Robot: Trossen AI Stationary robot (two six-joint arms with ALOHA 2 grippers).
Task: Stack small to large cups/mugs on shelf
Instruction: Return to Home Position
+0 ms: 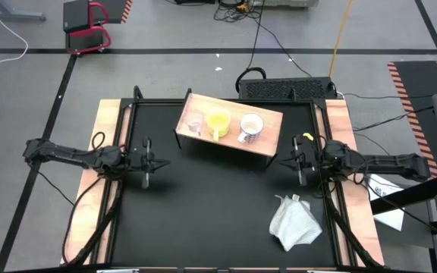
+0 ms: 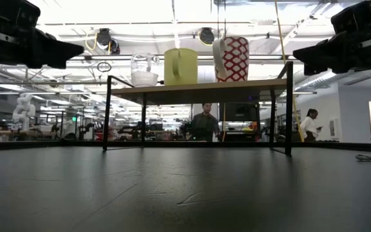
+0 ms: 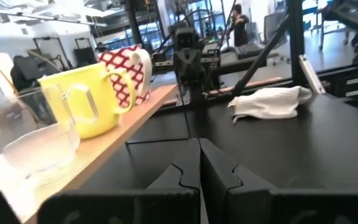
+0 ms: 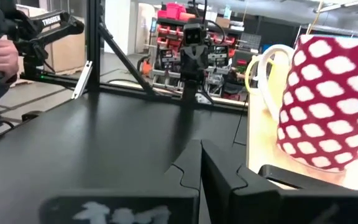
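Nearest to the lens in the left wrist view is the left gripper [image 3: 199, 152]. Its two dark fingers are pressed together and there is nothing between them. Beyond them, the shelf [image 3: 149, 102] carries the glass cup [image 3: 39, 137], the yellow mug [image 3: 86, 102] and the patterned mug [image 3: 129, 74] in one row. The white cloth [image 3: 269, 102] lies on the table [image 3: 328, 143], apart from the shelf.

In the right wrist view, the right gripper [image 4: 201, 152] is also fully closed and holds nothing. The patterned mug stands upright on the shelf board, close beside it.

The low view shows all three vessels upright on the board, close beside each other. None is inside another.

In the high view, the shelf is at 12 o'clock from the table centre. The left gripper is at 9 o'clock, the right gripper at 3 o'clock and the cloth at about 4 o'clock. Both grippers are close to the shelf. Along the board the order is glass cup, yellow mug, patterned mug, so from small to large.

In my judgement the stacking is still to be done, because no cup is inside another. What is left seems to be to stack the cups and mugs.
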